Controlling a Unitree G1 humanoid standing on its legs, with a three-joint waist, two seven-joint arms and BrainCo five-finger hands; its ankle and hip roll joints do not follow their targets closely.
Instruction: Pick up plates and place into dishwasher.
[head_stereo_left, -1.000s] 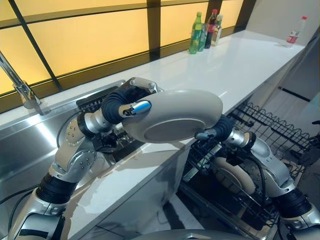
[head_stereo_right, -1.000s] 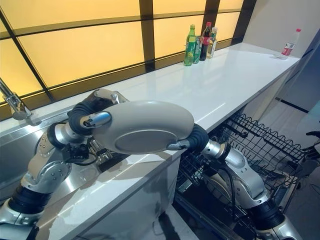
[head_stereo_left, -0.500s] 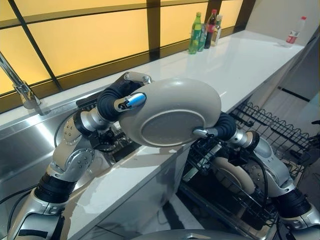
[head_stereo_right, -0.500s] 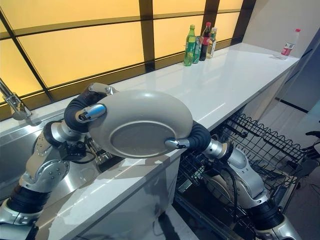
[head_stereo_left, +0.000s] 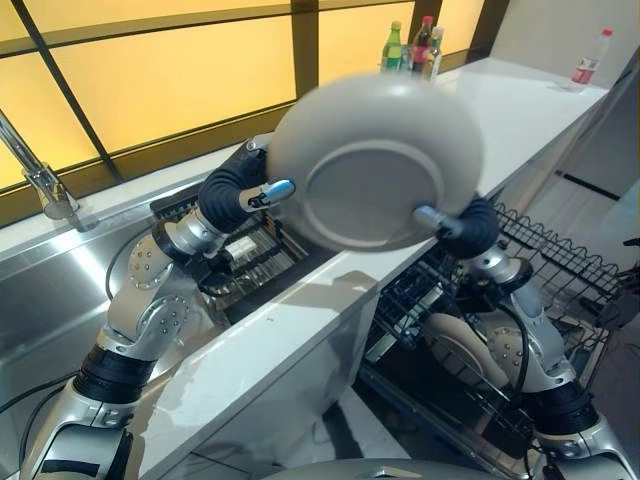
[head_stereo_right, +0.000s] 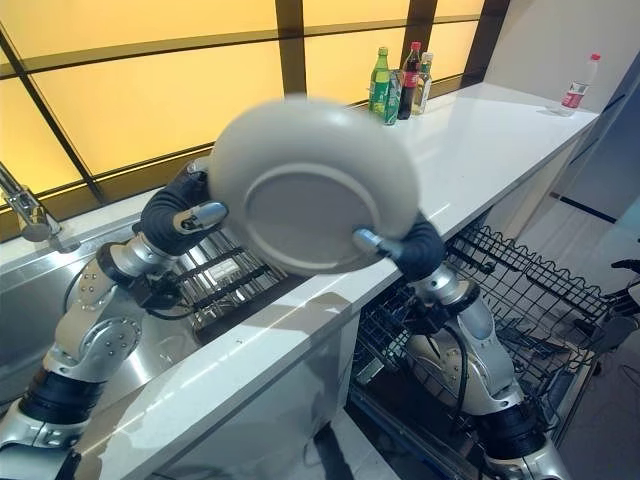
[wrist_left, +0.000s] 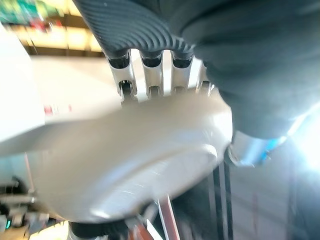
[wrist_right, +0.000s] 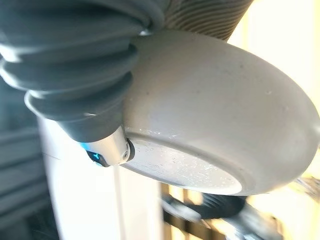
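A grey plate hangs above the counter edge, tipped up so its underside faces me. My left hand grips its left rim, thumb on the underside and fingers over the rim onto the far face. At the lower right rim my right hand pinches it, with the thumb pressed on the base ring and the fingers hidden behind the plate. The open dishwasher rack of black wire lies below and to the right, with another plate standing in it.
A white counter runs to the far right, with three bottles by the window and one more bottle at its end. The steel sink with a dish rack and a tap is on the left.
My right hand has lifted its side of the plate, and the plate's underside has turned further toward me. The dish rack in the sink now shows beneath it.
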